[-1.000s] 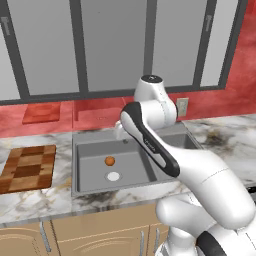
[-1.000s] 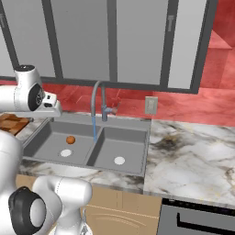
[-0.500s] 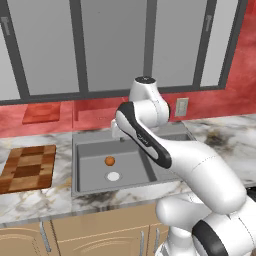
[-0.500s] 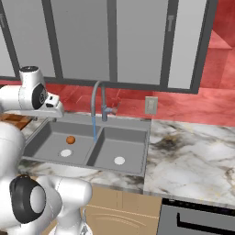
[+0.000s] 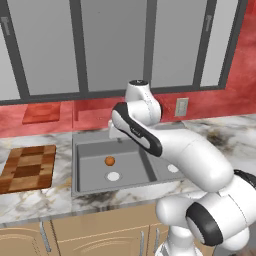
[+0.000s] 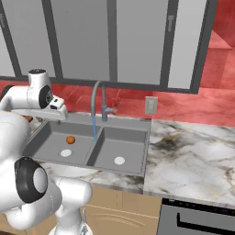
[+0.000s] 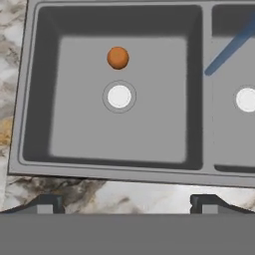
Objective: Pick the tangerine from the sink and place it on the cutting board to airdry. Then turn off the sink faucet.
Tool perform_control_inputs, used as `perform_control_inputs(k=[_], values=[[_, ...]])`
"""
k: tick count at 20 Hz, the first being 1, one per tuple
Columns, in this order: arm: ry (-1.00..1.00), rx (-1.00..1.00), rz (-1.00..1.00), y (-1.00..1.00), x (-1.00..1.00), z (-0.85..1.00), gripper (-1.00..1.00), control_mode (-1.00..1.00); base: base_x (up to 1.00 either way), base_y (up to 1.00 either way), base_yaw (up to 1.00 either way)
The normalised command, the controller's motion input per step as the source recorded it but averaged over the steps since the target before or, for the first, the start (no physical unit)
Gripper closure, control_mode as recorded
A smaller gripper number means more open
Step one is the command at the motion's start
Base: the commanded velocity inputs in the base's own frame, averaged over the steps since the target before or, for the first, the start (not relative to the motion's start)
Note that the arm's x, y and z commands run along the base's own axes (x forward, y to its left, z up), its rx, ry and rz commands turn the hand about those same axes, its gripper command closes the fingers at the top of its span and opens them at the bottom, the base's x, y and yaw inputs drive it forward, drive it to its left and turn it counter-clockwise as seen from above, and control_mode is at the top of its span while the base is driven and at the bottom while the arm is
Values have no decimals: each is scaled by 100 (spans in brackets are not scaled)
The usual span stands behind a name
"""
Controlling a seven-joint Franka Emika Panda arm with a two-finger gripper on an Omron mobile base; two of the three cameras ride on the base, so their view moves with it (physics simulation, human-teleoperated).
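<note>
Tangerine (image 7: 118, 58): lying on the floor of the sink's left basin, just beside the white drain (image 7: 119, 96) and on its far side; also showing in the left base view (image 5: 109, 161) and the right base view (image 6: 70, 139); nothing is touching it.
Sink (image 5: 80, 186): grey, two basins, sitting sunk into the marble bench (image 6: 193, 156); a second white drain (image 6: 119, 160) is lying in the right basin.
Faucet (image 6: 97, 98): standing at the back of the sink between the basins, its arched spout reaching forward; a thin blue stream (image 6: 94, 128) is running down from the spout towards the divider between the basins.
Board (image 5: 27, 167): checkered, lying flat on the bench left of the sink, well apart from the tangerine; nothing is lying on it.
Red patch (image 5: 41, 113): the checkered board's reflection in the glossy back wall.
Gripper (image 7: 127, 204): hanging high over the front rim of the left basin and looking down into it; its two dark tips are standing wide apart, holding nothing; well above the tangerine.
Arm: reaching from the base over the sink, its wrist sitting above the back rim of the left basin in the left base view.
Outlet (image 6: 150, 105): sitting on the red wall right of the faucet.
</note>
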Motion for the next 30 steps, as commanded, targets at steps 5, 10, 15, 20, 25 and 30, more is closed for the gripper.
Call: perform_control_inputs(k=[5, 10, 15, 20, 25, 30], values=[[0, 0, 4, 5, 19, -24, -100, -100, 0, 0, 0], [0, 0, 8, 8, 23, -14, -100, -100, 0, 0, 0], [0, 0, 11, 1, 23, -10, -100, -100, 0, 0, 0], [0, 0, 10, 1, 24, -15, -100, -100, 0, 0, 0], [0, 0, 3, 14, 13, -23, -100, -100, 0, 0, 0], [0, 0, 0, 20, 16, -27, -100, -100, 0, 0, 0]])
